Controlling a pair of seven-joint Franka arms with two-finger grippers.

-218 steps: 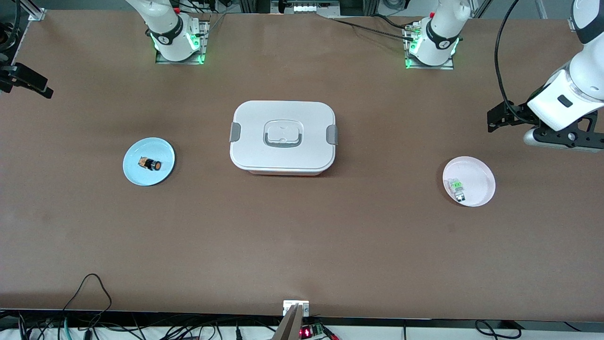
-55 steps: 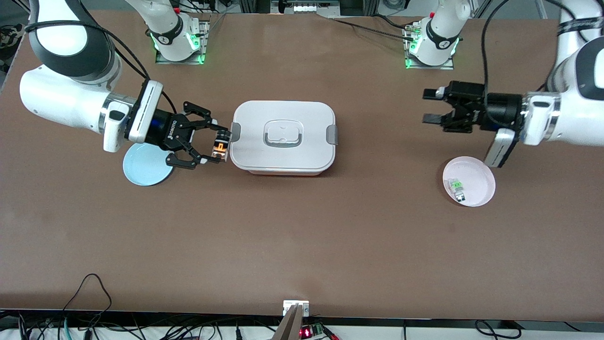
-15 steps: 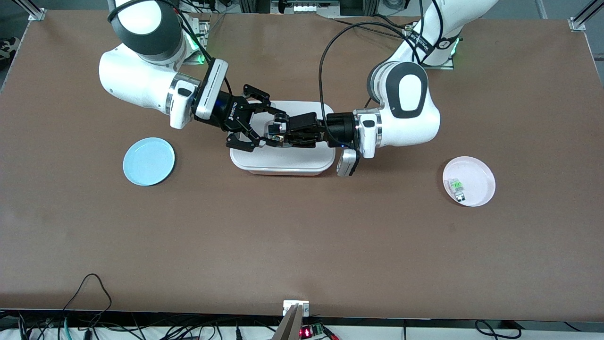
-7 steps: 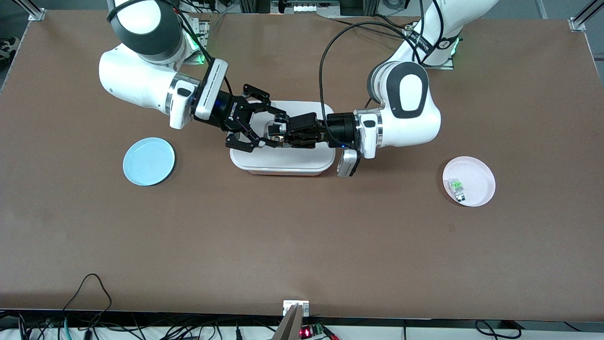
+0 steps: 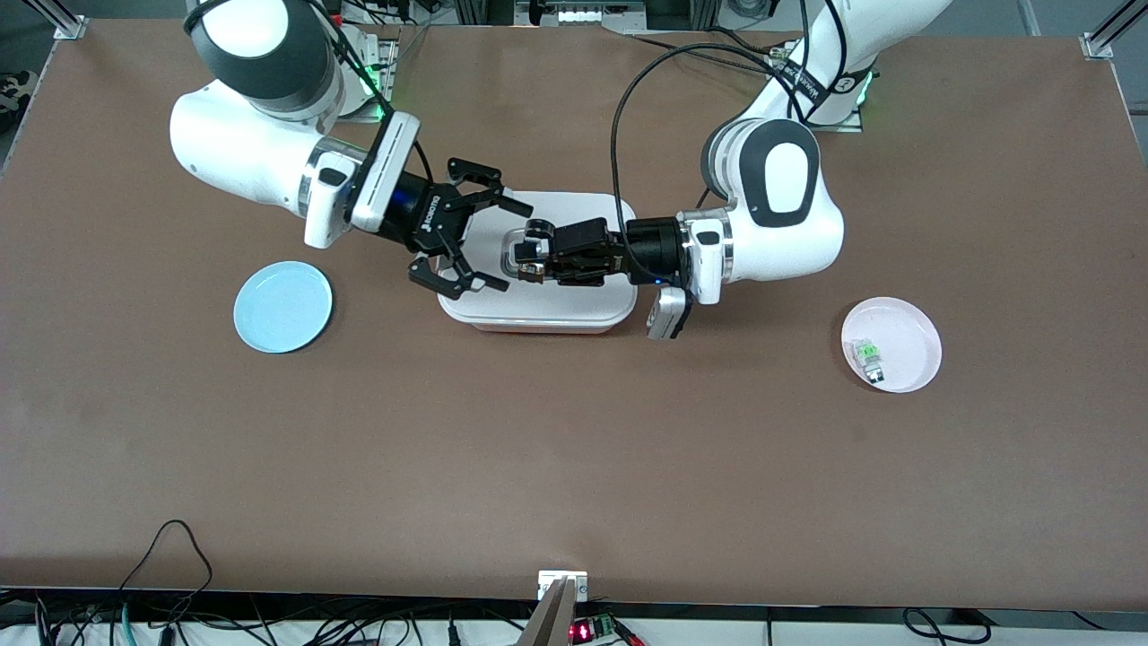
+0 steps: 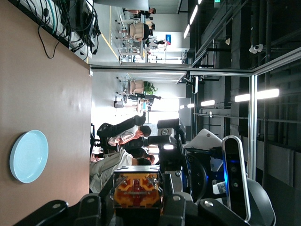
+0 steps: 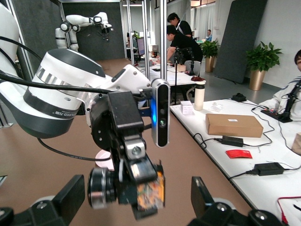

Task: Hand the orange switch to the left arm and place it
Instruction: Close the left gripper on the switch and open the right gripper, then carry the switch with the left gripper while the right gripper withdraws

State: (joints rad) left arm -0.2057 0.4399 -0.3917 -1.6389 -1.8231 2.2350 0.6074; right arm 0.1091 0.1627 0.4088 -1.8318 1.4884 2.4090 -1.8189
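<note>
— What had changed since half a second before?

— Both arms had shifted: the right pincer [image 5: 482, 242] had let go, its fingers spread wide, and drawn a little away toward its own end of the worktop [image 5: 574, 467], while the left pincer [image 5: 534, 256] had stayed where it was.

— Largest first, what stood there, and how many?

— One worktop. Two arms reached in over one white box [image 5: 536, 309], which sat mid-worktop between the two plates. Two small round plates: one blue plate [image 5: 282, 306] toward the right arm's end, bare, and one pink plate [image 5: 906, 336] toward the left arm's end, carrying one clear-and-green switch [image 5: 868, 355].

— And the orange switch?

— One only. The orange switch [image 6: 136, 189] was pinched in the left pincer, fingers pressed together on its dark body, up in the air over the box lid. In the right wrist view it [image 7: 150, 191] hung at the tip of the left pincer [image 7: 141, 186], clear of the right pincer's open fingers [image 7: 70, 193].
</note>
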